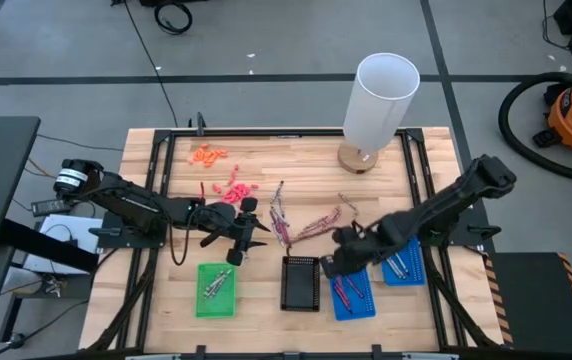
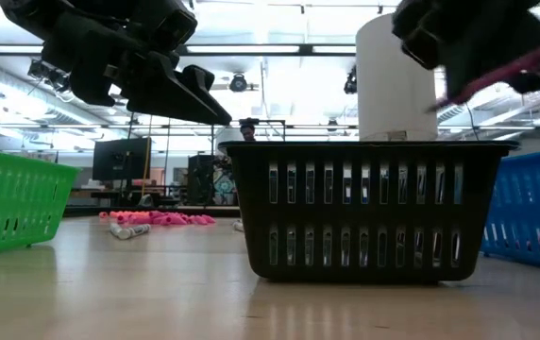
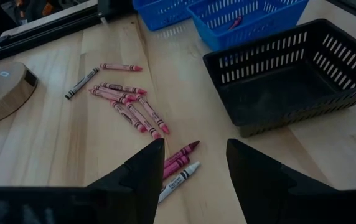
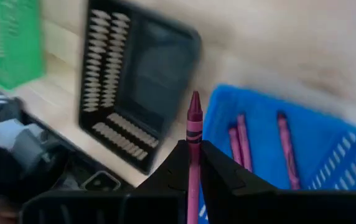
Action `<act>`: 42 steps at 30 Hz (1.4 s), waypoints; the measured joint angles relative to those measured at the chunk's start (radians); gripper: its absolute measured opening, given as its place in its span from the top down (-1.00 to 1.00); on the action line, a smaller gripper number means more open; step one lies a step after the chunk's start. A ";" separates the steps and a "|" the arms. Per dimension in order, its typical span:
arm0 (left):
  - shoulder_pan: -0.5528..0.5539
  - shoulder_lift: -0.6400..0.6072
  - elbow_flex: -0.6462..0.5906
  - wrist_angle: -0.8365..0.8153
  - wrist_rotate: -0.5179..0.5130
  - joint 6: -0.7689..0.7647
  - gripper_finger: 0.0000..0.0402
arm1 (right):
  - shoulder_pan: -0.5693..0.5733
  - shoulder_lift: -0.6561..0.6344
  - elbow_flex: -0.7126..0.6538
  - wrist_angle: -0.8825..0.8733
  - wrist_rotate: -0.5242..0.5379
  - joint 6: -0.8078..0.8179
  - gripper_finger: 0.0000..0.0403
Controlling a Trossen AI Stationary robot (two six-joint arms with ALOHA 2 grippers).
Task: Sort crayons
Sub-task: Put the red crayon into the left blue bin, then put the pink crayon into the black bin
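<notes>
Beside the slotted black plastic basket [image 1: 301,283], the right gripper [image 4: 192,163] slants down, pinching a slim magenta crayon [image 4: 193,134]; the left gripper [image 3: 193,165] gapes empty.

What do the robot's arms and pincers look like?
Both arms are dark, nearly black, and built from chunky jointed pieces. The left arm has a black cable looping down beside it and a white label near its base. The left pincer has two pointed, wedge-shaped black fingers. The right pincer looks just as dark and angular.
</notes>
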 joint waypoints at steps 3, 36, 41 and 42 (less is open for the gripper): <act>0.000 0.000 0.000 0.000 0.000 0.000 0.08 | 0.051 0.055 -0.001 0.020 0.002 0.070 0.85; -0.001 0.000 -0.008 0.021 0.003 -0.029 0.08 | 0.030 0.056 0.000 -0.132 0.051 0.112 0.47; -0.001 0.001 -0.011 0.021 0.003 -0.029 0.08 | -0.046 0.041 0.000 -0.288 0.132 0.108 0.47; -0.001 0.001 -0.011 0.019 0.003 -0.027 0.08 | -0.065 0.047 0.000 -0.309 0.148 0.105 0.47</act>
